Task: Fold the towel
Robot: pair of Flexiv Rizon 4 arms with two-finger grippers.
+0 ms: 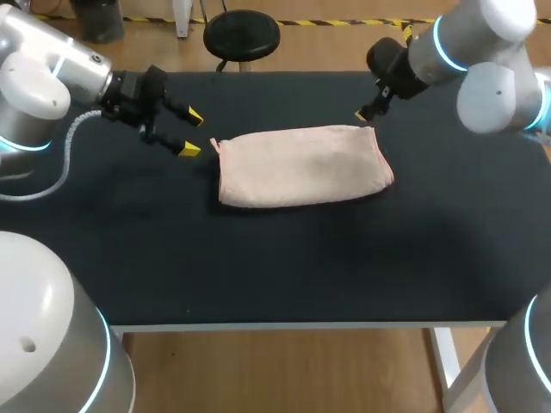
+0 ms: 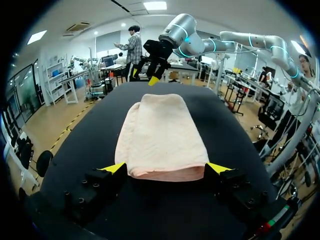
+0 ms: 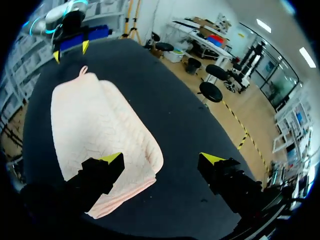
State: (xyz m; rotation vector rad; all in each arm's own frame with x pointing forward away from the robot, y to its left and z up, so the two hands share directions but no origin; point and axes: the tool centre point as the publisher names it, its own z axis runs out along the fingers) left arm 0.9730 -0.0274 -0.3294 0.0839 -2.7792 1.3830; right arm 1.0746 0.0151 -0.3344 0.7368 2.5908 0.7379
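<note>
Head view. Black surface (image 1: pixel 258 258) with a pale front edge. Pale pink towel (image 1: pixel 301 166) lying flat in the middle of it, folded into an oblong with its long side across the view. Left arm (image 1: pixel 43 86) entering from the left side and held low and level, pointing at the towel's left short end. Left jaws apart, both yellow tips (image 1: pixel 189 149) just beside the far left corner of the towel, not seen touching it. Right arm (image 1: pixel 465 52) entering from the upper right corner and bent down toward the towel's far right corner. Right jaws poised above that corner, spread not readable from here.

Left wrist view. Towel (image 2: pixel 162 137) stretching away lengthwise over the surface (image 2: pixel 80 150), its near short end ahead of and in line with the gap between the spread fingertips (image 2: pixel 114 167). Contact cannot be told. Right arm (image 2: pixel 185 40) at the towel's far end.

Right wrist view. Right jaws wide apart, one fingertip (image 3: pixel 112 159) over the towel's (image 3: pixel 100 130) near edge, the other over bare surface (image 3: pixel 165 100). No grip on the cloth. Stacked layers showing at the towel's near corner, and a small loop (image 3: pixel 82 71) at its far corner. Left arm (image 3: pixel 67 15) just beyond that far end, tips pointing at it.
</note>
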